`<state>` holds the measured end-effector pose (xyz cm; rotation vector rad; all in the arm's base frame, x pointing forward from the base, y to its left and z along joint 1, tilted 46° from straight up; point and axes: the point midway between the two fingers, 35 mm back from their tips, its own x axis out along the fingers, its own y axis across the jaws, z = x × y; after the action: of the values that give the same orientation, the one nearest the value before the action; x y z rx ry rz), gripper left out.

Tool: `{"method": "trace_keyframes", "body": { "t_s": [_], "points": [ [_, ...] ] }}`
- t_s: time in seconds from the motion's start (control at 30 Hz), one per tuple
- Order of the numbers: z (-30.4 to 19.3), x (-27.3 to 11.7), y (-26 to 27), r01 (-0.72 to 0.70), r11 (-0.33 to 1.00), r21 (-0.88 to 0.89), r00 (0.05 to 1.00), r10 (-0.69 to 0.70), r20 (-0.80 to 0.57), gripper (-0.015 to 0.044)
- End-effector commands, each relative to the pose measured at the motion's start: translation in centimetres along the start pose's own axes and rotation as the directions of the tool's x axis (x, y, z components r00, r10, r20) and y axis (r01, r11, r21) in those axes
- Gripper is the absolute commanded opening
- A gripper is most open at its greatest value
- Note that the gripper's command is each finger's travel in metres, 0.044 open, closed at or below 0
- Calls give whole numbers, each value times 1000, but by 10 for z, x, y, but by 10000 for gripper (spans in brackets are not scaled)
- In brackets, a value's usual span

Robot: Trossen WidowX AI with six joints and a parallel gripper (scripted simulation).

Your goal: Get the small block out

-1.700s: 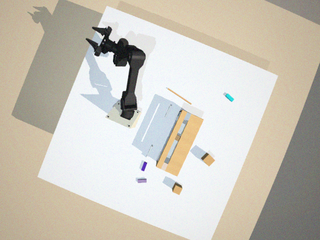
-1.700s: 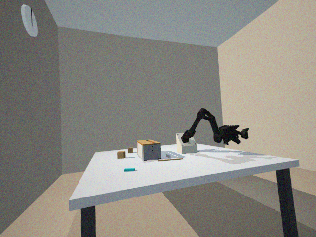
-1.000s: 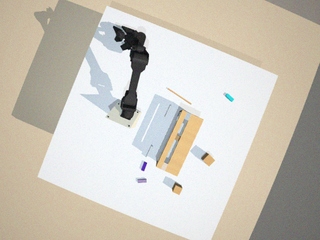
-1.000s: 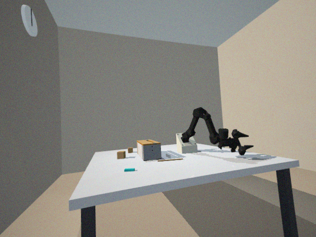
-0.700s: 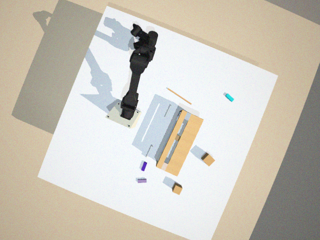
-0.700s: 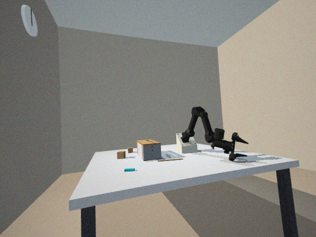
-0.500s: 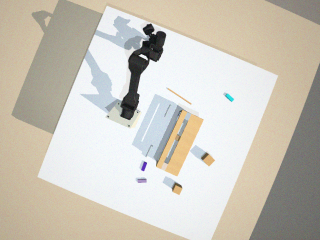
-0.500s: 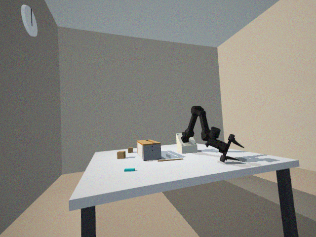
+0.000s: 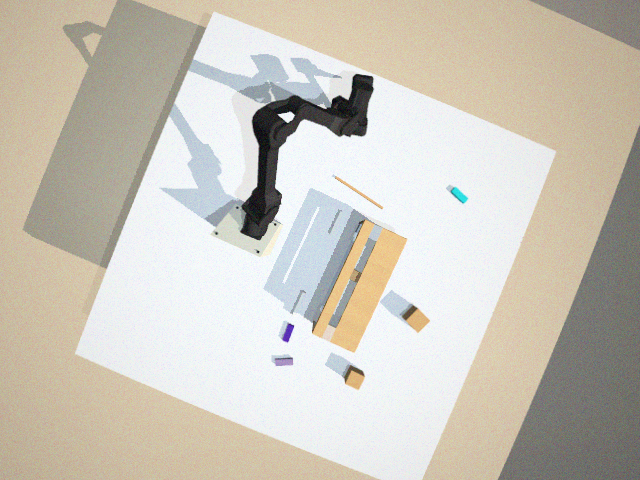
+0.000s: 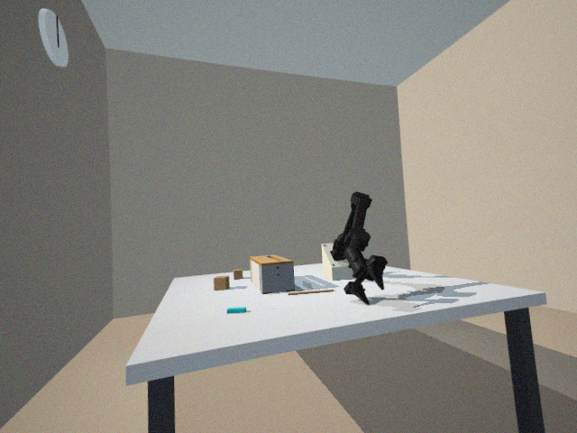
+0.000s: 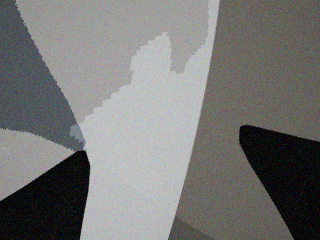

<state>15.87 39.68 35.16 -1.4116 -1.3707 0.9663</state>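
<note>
The block (image 9: 355, 275) is seen only as a small brown shape on the shelf inside the box (image 9: 372, 289), half masked by the lid slot. The gripper (image 10: 368, 289) is held spread and empty, tips angled down near the table (image 9: 465, 310), well apart from the box. Bare table lies between them, crossed only by one stick (image 9: 357, 191). Two brown cubes (image 9: 416, 318), two purple blocks (image 9: 287, 331) and one cyan piece (image 9: 458, 194) are scattered around

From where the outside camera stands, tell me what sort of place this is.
Likely a bare test room: plain walls, a wall clock, and one white table carrying a robot arm and a box.
</note>
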Motion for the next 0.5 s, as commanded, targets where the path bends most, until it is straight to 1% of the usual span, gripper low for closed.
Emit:
{"method": "trace_keyframes", "body": {
  "t_s": [0.0,0.13,0.23,0.33,0.47],
  "points": [
    [-43,-16,25,-95,988,123,987,109,-117,400],
    [-84,-39,55,-170,943,287,951,233,-204,400],
    [-114,-63,77,-197,888,415,907,325,-267,400],
    [-141,-89,97,-195,822,535,853,411,-321,400],
    [-171,-130,121,-149,719,679,769,516,-378,400]
  ]
}}
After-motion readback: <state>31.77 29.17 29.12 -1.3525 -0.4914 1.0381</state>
